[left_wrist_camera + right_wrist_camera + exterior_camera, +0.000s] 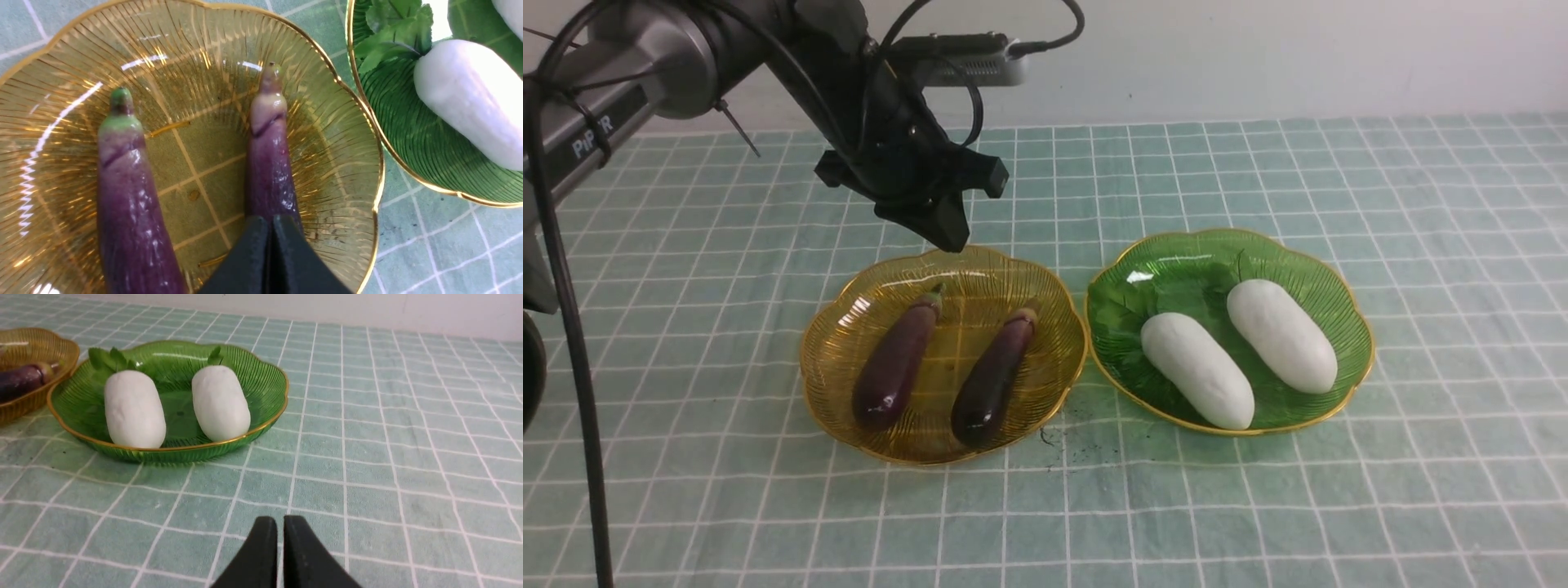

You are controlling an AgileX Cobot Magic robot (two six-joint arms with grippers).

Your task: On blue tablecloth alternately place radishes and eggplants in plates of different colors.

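**Sorting done: eggplants in the amber plate, radishes in the green one**

Lying side by side in the amber plate (833,343) are two dark purple eggplants — the left eggplant (897,364) and the right eggplant (994,374) — both with their stem ends pointing toward the far wall and a bare strip of plate between them. Just to the right, nearly touching rim to rim, sits the green plate (1352,322), which carries two white radishes: the nearer radish (1196,369) and the farther radish (1281,335), roughly parallel and slightly apart, their green leaves turned toward the plate's far side. Both plates rest on the blue tablecloth (1421,204) with its white grid.

The left gripper (949,237) hangs above the far edge of the amber plate, its black fingers pressed together with nothing between them; in the left wrist view the closed tips (270,228) sit over the fat end of the right eggplant, and I cannot tell whether they touch it. The right gripper (280,528) does not show in the front view. Its own camera has it well up over bare cloth, well apart from the green plate, fingers nearly together — only a thin slit between them — and empty.
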